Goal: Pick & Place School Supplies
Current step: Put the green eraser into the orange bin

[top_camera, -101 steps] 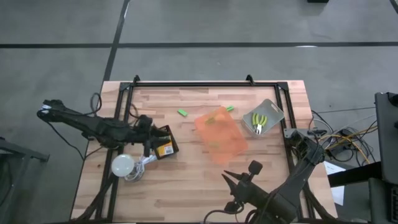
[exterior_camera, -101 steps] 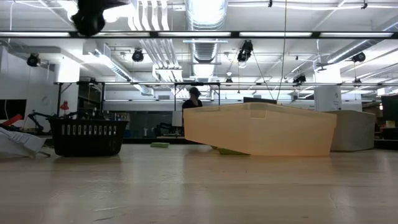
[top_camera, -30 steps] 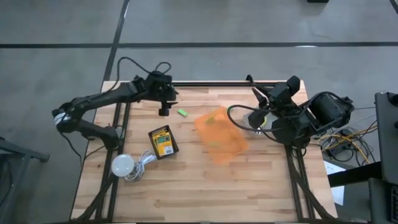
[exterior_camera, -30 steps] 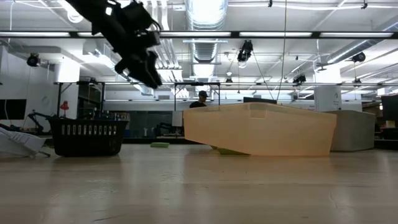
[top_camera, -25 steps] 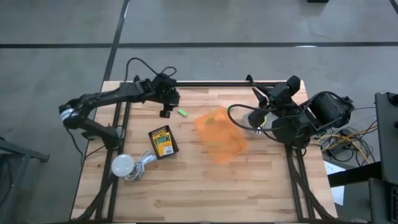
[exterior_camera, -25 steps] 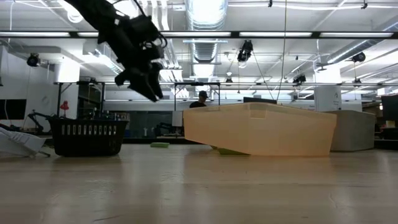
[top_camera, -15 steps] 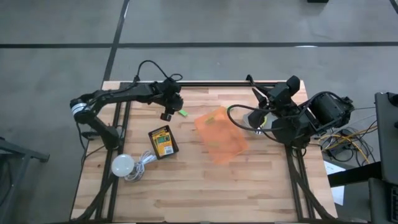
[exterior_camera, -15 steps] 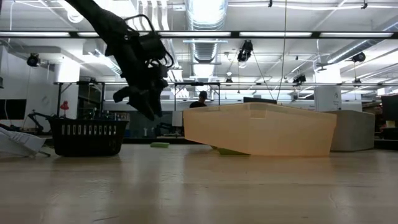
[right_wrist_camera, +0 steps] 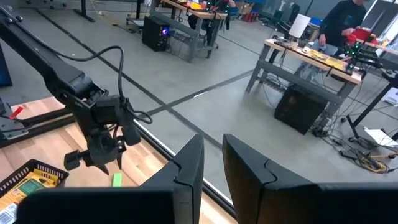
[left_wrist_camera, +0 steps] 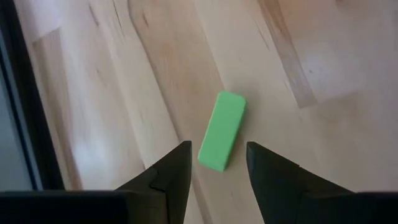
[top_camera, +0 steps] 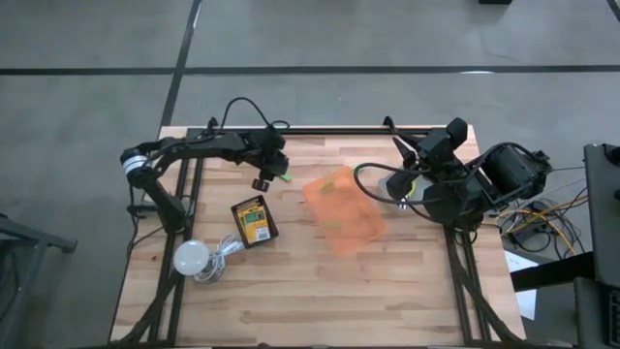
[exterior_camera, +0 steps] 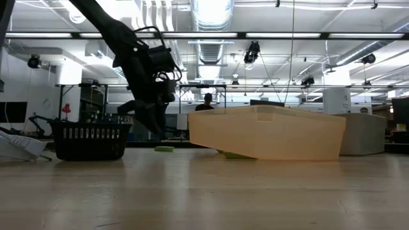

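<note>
Left gripper point(left_wrist_camera: 217, 167) dropped down over 1 green block point(left_wrist_camera: 222, 139), fingers apart and still above it, nothing gripped yet. Next, I'd guess: lower, squeeze, lift toward the orange tray point(top_camera: 344, 208).

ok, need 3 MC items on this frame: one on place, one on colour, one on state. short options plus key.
1. Where is the left tool?
A. Directly over the green block on the table
B. Inside the orange tray
C. Over the white bulb

2. What colour is the translucent tray?
A. Blue
B. Orange
C. Black

3. In what state is the green block?
A. Lifted clear in the left tool
B. Lying flat on the wood, not gripped
C. Stacked on the crayon box

Key:
1 A: the left wrist view shows the block just ahead of the gap between that arm's fingers.
2 B: the high view shows it orange, mid-table.
3 B: the block rests on the wood, with both fingers apart from it.
</note>
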Robot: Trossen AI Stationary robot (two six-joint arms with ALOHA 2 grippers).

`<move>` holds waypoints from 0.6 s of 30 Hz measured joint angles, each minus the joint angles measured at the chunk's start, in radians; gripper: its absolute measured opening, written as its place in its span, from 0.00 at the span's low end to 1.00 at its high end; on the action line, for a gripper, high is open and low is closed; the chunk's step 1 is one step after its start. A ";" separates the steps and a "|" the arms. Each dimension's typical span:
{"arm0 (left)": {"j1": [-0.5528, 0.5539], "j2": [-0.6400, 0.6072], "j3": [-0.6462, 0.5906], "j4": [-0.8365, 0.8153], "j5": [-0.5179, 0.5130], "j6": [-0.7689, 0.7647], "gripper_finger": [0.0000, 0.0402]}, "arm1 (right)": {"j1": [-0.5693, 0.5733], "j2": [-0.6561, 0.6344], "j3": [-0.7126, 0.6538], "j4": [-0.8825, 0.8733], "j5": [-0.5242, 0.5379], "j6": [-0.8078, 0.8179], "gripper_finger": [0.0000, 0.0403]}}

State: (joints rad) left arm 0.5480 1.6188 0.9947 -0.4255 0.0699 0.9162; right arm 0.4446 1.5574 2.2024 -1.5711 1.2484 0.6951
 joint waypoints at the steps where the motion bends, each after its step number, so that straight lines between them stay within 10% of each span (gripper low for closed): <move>1: 0.000 0.008 0.000 0.006 0.000 0.000 0.39 | 0.000 0.000 0.000 0.000 0.000 0.000 0.14; 18: -0.002 0.120 0.000 0.047 0.011 0.017 0.39 | 0.000 0.000 0.000 0.000 0.000 -0.007 0.14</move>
State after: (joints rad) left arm 0.5457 1.7391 0.9951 -0.3785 0.0808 0.9329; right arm 0.4446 1.5578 2.2024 -1.5711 1.2488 0.6877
